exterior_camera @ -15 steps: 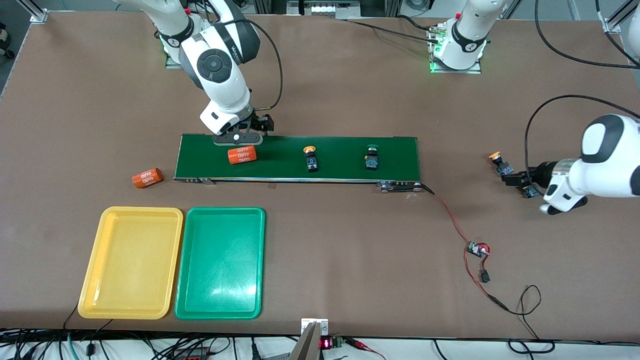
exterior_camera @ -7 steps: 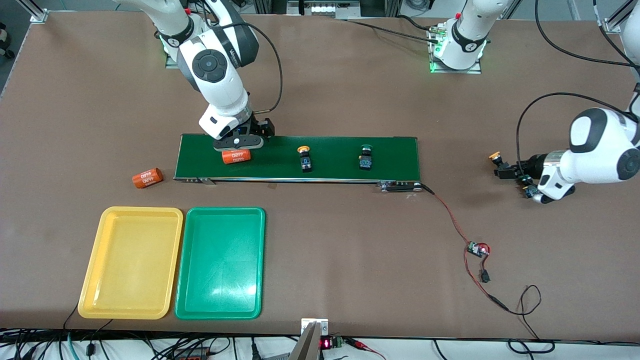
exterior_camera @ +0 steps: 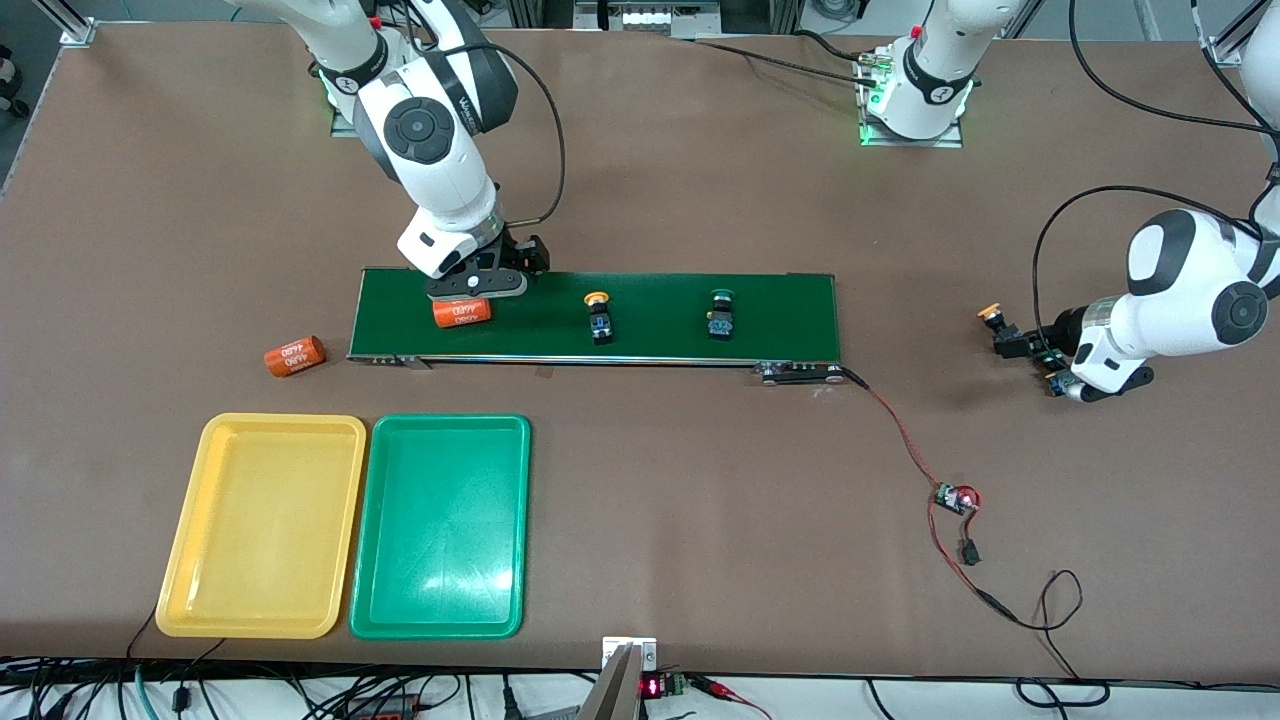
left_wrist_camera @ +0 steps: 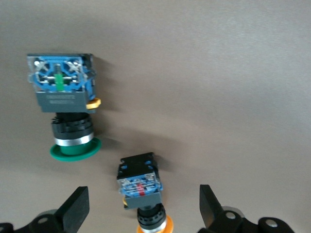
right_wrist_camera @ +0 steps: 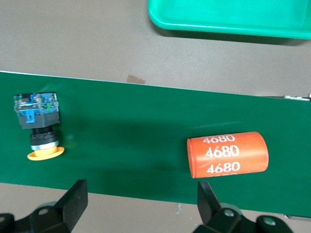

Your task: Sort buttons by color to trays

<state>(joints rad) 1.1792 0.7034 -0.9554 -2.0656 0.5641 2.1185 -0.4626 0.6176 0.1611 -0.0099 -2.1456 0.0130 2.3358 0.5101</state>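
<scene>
**Fingers spread on both arms, nothing gripped**

Both grippers are seen with fingers spread wide and nothing between them. The right gripper (exterior_camera: 478, 285) is high over the right arm's end of the dark green belt (exterior_camera: 660, 345), above an orange 4680 cylinder (exterior_camera: 461, 312); a second cylinder (exterior_camera: 295, 355) lies on the table just off that belt end. Two buttons rest on the belt, well apart: a yellow-capped one (exterior_camera: 598, 318) and a green-capped one (exterior_camera: 721, 314). The left gripper (left_wrist_camera: 144, 209) is held off the belt's other end, over a second yellow-capped button (left_wrist_camera: 142, 188), with a second green-capped button (left_wrist_camera: 65, 111) lying just beside. The yellow tray (exterior_camera: 205, 560) and green tray (exterior_camera: 385, 600) sit side by side, nearer the camera than the belt, with bare brown table (exterior_camera: 700, 520) stretching around them.
</scene>
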